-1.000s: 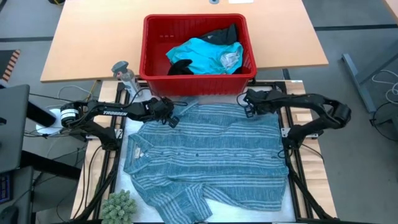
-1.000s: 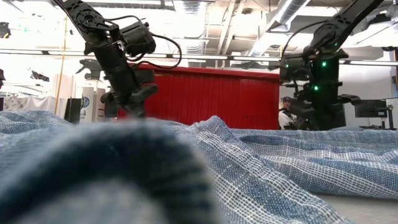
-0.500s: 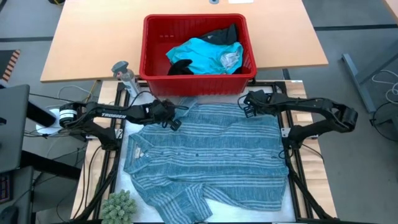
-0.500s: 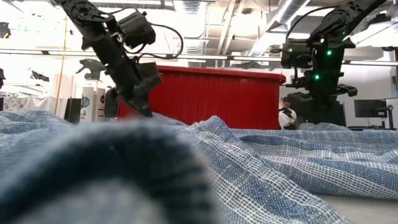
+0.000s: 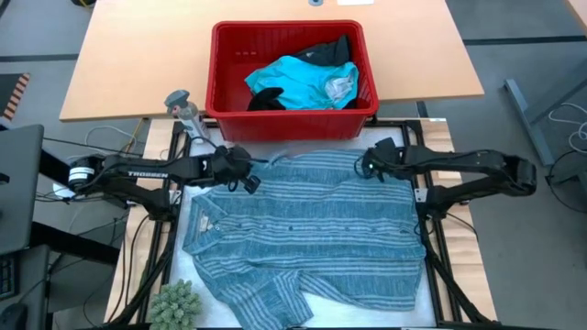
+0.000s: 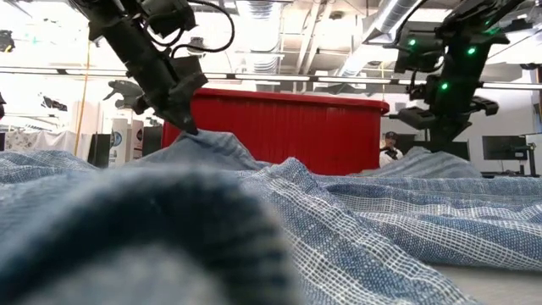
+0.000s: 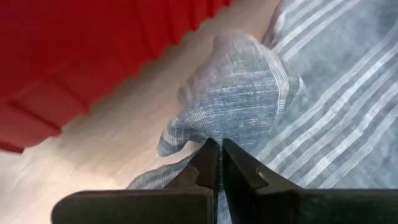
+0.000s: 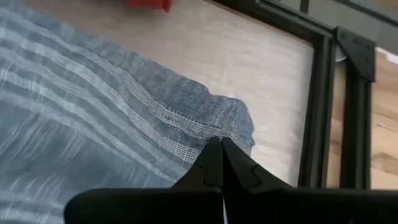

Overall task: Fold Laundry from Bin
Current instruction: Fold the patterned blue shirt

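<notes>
The blue-grey striped shirt (image 5: 307, 229) lies spread flat on the table just in front of the red bin (image 5: 292, 115), which holds the turquoise garment (image 5: 303, 82) and black ones. It looks light, thin and limp, so it should drape and sag wherever unsupported; corners and hem edges are the sensible holds. The left gripper (image 5: 246, 176) is clamped tight on a bunched corner of the edge nearest the bin, the right gripper (image 5: 371, 168) likewise pinches the opposite corner, and both pinches rise in small peaks. The collar (image 5: 204, 220) points toward the left arm's side, so the shirt's long axis runs across the table.
</notes>
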Motion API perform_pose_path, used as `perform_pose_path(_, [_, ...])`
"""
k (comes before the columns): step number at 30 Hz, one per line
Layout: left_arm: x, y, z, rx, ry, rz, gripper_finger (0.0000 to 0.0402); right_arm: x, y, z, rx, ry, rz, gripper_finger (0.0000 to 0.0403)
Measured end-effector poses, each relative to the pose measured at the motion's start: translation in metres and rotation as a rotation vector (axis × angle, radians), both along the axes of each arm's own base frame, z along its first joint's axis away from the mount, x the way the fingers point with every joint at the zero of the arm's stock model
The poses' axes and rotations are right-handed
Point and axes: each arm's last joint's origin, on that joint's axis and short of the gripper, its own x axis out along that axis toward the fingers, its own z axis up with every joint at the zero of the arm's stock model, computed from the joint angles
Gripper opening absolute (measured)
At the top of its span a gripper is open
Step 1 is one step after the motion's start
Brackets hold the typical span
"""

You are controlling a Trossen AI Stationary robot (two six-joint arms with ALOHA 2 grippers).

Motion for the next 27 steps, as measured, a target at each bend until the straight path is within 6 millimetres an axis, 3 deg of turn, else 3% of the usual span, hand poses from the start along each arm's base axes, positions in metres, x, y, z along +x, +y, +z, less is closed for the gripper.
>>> perform_pose_path(13, [0.001, -0.025, 0.000, 0.088, 0.029, 0.008, 0.0000, -0.005, 0.051, 0.003, -0.093, -0.032, 0.034, 0.0015])
perform_pose_path(27, [-0.021, -0.043, 0.020, 0.130, -0.028, 0.048, 0.0000, -0.005, 0.067, 0.010, -0.189, -0.073, 0.082, 0.0015])
